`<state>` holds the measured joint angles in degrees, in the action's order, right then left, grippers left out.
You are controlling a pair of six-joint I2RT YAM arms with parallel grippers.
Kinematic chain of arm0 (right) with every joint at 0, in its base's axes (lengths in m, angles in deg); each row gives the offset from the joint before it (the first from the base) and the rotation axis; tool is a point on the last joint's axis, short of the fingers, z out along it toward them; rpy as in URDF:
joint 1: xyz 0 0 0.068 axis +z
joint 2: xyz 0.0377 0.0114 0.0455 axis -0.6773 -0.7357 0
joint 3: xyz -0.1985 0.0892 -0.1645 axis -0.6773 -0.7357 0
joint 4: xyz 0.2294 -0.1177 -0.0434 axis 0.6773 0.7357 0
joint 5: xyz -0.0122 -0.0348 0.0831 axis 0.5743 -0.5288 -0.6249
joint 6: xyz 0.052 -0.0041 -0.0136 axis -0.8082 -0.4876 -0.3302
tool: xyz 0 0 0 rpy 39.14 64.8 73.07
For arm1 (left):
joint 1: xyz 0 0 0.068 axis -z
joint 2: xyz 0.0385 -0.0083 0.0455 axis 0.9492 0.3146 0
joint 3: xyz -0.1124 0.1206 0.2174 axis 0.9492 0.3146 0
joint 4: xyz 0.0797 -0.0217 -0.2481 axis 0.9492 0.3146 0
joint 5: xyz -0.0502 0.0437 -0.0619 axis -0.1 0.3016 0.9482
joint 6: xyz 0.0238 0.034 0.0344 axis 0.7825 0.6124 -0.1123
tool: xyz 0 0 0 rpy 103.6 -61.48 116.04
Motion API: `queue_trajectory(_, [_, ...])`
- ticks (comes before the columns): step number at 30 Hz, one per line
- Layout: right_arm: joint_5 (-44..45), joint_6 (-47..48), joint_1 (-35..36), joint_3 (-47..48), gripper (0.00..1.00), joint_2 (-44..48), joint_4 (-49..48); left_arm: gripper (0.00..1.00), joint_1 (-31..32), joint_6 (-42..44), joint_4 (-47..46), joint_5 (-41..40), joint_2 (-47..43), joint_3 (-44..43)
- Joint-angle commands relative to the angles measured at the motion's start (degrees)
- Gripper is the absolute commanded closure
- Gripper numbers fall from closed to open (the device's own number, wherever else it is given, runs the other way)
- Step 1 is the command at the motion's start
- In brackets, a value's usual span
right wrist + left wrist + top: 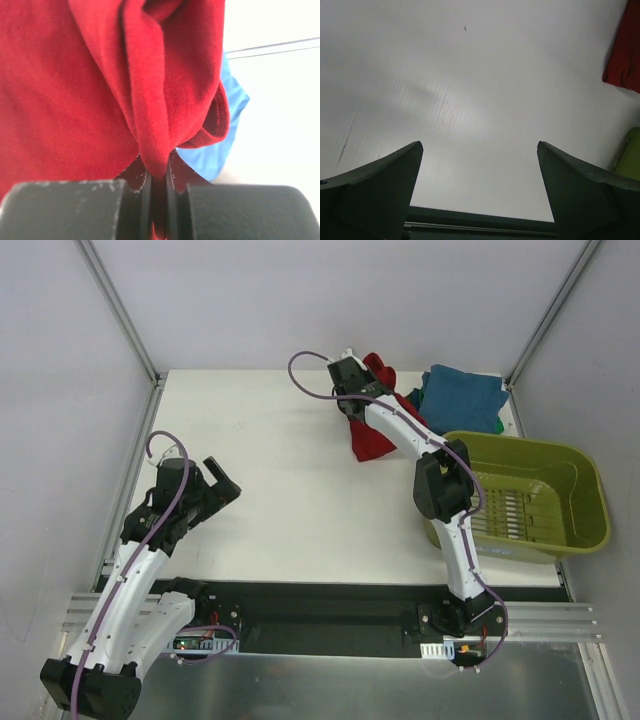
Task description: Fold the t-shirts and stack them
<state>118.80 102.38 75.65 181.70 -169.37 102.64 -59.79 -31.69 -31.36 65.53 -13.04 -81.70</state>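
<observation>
A dark red t-shirt (pixel 373 435) hangs crumpled at the back of the table, its lower part on the surface. My right gripper (pixel 347 373) is shut on a fold of the red shirt (pixel 150 125). A teal-blue folded t-shirt (pixel 462 398) lies at the back right, with a green one (pixel 497 425) peeking out under it; the blue cloth also shows in the right wrist view (pixel 220 145). My left gripper (pixel 222 478) is open and empty above the table's near left; its fingers (pixel 385 180) frame bare table, with the red shirt's edge (pixel 625 50) at the far right.
An olive-green plastic basket (pixel 580 530) stands at the right of the table, next to the right arm; its edge shows in the left wrist view (pixel 630 160). Grey walls and metal rails bound the white table (pixel 260 460).
</observation>
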Motion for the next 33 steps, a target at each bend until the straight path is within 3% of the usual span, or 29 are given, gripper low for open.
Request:
queue_trajectory(1, [4.6,7.3,-1.4,6.4,0.99,6.3,-5.1,0.01,-0.7,1.2,1.2,-0.7,0.4,-2.6])
queue_trajectory(20, [-1.8,2.5,-10.0,11.9,1.0,13.9,-5.8,0.01,-0.7,-0.5,1.1,0.3,4.2,-4.5])
queue_trajectory(33, [-17.4,-13.9,-20.5,11.7,0.99,14.0,5.6,0.01,-0.7,-0.7,1.0,-0.9,6.6,-5.1])
